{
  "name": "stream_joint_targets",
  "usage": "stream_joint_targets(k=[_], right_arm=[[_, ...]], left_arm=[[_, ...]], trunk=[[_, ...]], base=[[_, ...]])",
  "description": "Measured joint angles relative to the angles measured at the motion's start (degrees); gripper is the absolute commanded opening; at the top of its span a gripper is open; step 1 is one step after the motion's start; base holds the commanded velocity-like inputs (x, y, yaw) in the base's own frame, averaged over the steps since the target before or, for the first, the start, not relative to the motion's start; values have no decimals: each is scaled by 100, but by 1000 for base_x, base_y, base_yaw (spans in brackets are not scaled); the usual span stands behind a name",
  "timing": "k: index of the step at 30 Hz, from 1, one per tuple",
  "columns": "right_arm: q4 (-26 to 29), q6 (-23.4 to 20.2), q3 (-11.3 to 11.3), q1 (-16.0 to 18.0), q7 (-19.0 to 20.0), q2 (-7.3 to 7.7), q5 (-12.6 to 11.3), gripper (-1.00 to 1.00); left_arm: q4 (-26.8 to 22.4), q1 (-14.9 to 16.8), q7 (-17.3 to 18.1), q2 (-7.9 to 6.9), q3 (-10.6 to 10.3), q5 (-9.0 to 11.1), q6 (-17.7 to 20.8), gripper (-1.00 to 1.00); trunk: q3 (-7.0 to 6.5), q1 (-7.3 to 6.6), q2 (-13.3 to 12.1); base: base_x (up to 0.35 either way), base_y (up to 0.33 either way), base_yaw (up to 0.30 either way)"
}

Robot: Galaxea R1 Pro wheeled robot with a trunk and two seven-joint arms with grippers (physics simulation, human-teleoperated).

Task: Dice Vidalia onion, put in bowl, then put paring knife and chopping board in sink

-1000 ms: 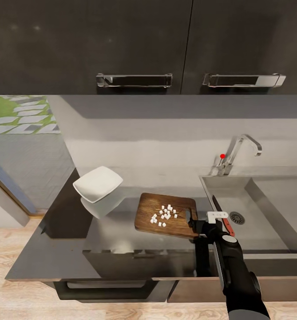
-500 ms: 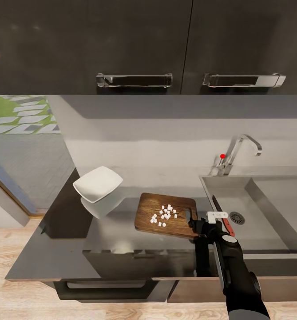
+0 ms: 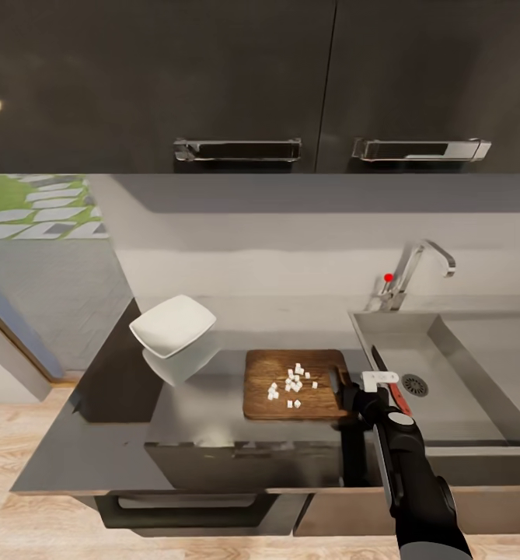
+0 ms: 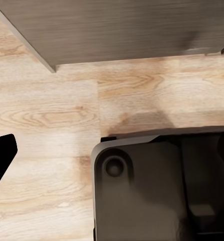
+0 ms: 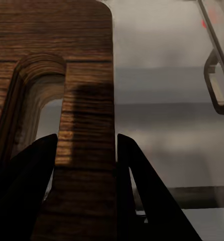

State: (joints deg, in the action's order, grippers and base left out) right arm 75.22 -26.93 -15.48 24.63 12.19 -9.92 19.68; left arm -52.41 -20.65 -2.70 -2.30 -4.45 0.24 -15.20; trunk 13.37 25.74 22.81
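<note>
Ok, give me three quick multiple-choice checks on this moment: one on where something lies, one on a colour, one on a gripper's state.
1. Where does the paring knife lie?
A. In the sink
B. On the chopping board
C. In the bowl

2. What colour are the onion dice?
A. Red
B. White
C. Green

3. What is the right gripper doing?
A. Open over the bowl
B. Shut on the chopping board
C. Holding the knife

Answers:
1 A, the red handle and dark blade rest near the drain.
2 B, white cubes lie on the brown board.
3 B, the wrist view shows the fingers clamping the strip beside the handle slot.
</note>
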Motion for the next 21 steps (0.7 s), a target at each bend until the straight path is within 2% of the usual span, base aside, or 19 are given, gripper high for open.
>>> stream_joint_targets(k=[9,15,21], right_arm=[[0,0,0,0,3,0,-5,-100],[-1,-2,1,0,17,1,-5,-100],[0,-21,-7,1,273,1,-17,-100]], left_arm=[[-1,0,0,0,0,0,0,100],[-2,-1,0,0,1,0,1,100],[-2,0,0,0,1,0,1,100]], trunk=[[-83,0,0],[-138,0,0],[-193,0,0]], base=[[0,111,0],[0,192,0],[0,208,-57]])
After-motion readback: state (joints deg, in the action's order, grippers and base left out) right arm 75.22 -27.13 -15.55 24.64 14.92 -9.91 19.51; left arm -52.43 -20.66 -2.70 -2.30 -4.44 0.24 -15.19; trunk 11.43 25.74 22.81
